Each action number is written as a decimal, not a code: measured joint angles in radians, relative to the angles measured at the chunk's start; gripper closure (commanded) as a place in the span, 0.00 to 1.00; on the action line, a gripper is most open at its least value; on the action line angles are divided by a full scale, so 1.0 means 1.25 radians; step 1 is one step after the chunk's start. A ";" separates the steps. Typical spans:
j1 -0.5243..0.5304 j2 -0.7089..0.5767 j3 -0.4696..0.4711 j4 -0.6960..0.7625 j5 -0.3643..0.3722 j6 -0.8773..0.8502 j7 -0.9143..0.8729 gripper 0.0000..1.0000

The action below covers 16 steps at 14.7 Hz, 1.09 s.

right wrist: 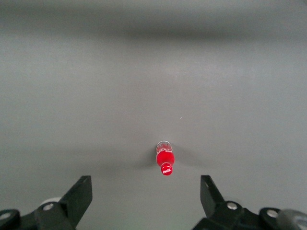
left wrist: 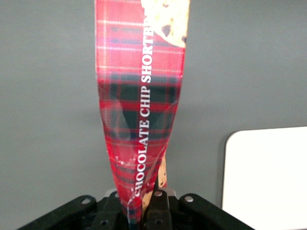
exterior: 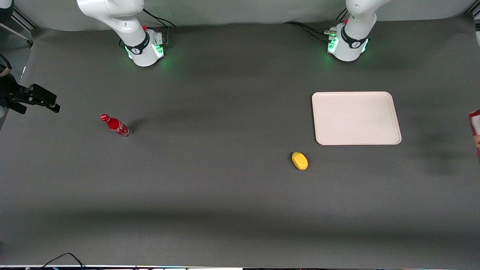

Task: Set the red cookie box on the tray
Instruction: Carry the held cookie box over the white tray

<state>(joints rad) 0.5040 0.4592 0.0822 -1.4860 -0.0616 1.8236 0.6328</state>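
**Box in the grip, off the working arm's end of the tray**

Nearest the front camera lies a yellow lemon-like fruit (exterior: 299,161), on the mat and closer to the lens than the tray (exterior: 356,118).

- Gripper (left wrist: 142,211): fingers closed on one end of the red cookie box (left wrist: 141,110); the carton looks pinched narrow where they clamp it. The rest of it stretches away from the wrist camera over bare mat.
- From the front you see only a sliver of the box (exterior: 475,131) at the frame edge, toward the working arm's end of the table, apart from the tray. Gripper itself is out of that view.
- Tray corner (left wrist: 268,177) shows beside the box in the wrist view. Nothing on the tray.
- Small red bottle (exterior: 115,126) lies well off toward the parked arm's end.

Risks, as you judge the carry:
- End grip on a long carton: it may swing or slip.
- Released while tilted or overhanging the rim, it could tip off onto the mat.
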 measured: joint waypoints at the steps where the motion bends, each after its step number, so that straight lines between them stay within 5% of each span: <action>1: -0.004 -0.022 0.000 0.020 0.024 -0.036 -0.021 1.00; 9: -0.047 -0.117 -0.003 0.029 0.081 -0.173 -0.113 1.00; 16: -0.096 -0.291 -0.004 -0.339 0.061 0.042 -0.179 1.00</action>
<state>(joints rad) 0.3843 0.0957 0.0778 -1.9101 0.0152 1.8762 0.4093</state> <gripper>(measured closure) 0.868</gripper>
